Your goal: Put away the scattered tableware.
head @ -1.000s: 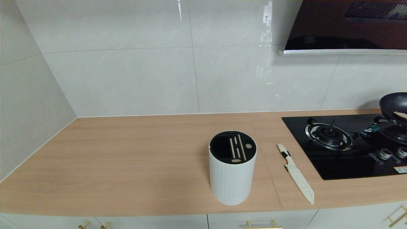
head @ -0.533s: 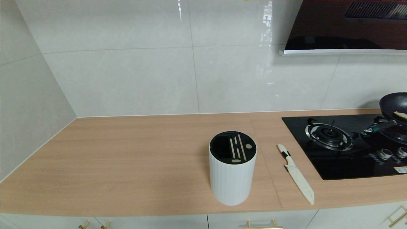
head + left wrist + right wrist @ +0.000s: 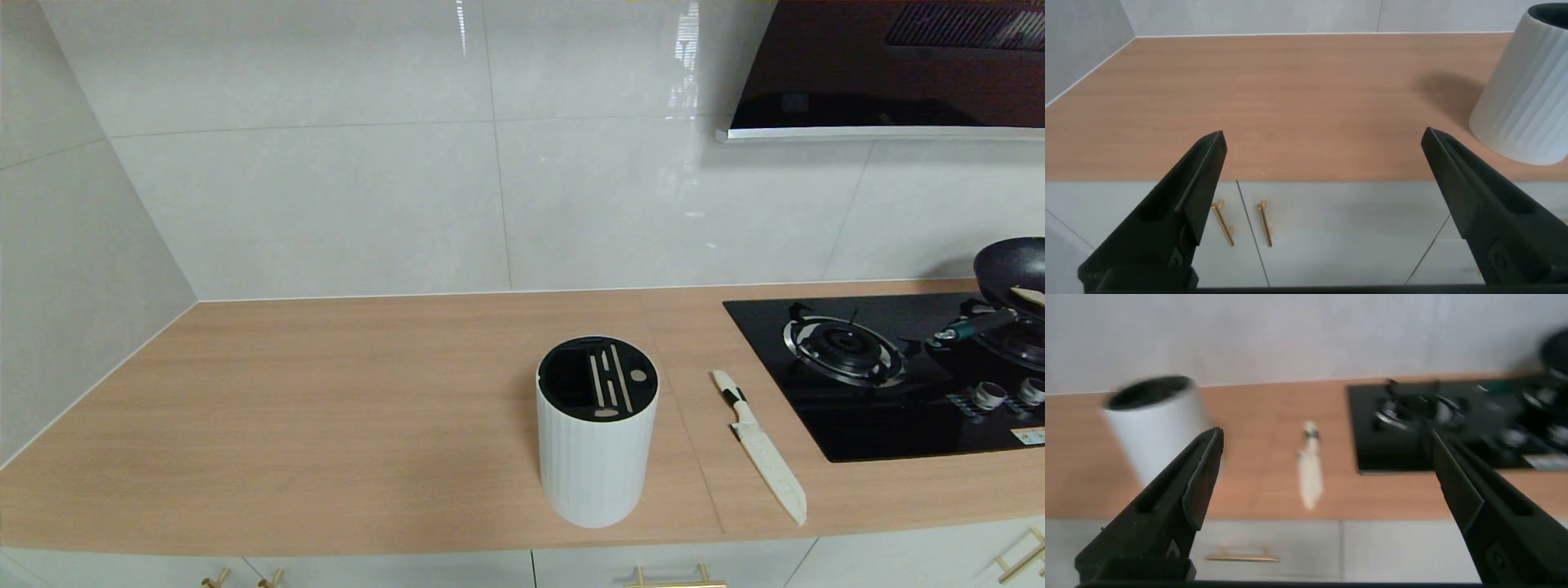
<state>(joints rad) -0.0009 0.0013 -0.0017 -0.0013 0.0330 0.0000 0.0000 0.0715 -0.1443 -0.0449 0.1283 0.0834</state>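
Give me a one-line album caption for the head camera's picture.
A cream knife lies on the wooden counter between a white ribbed knife holder and the black gas hob.

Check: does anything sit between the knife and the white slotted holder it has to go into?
Nothing visible does. The knife lies flat beside the holder, with bare countertop between them, and the holder's top slots look unobstructed.

Left gripper: two dark, wedge-shaped fingers, spread wide apart, nothing held between them; tips point forward, level with each other.

Right gripper: the same pair of dark tapered fingers, likewise parted wide and empty; tips point forward at matching height.
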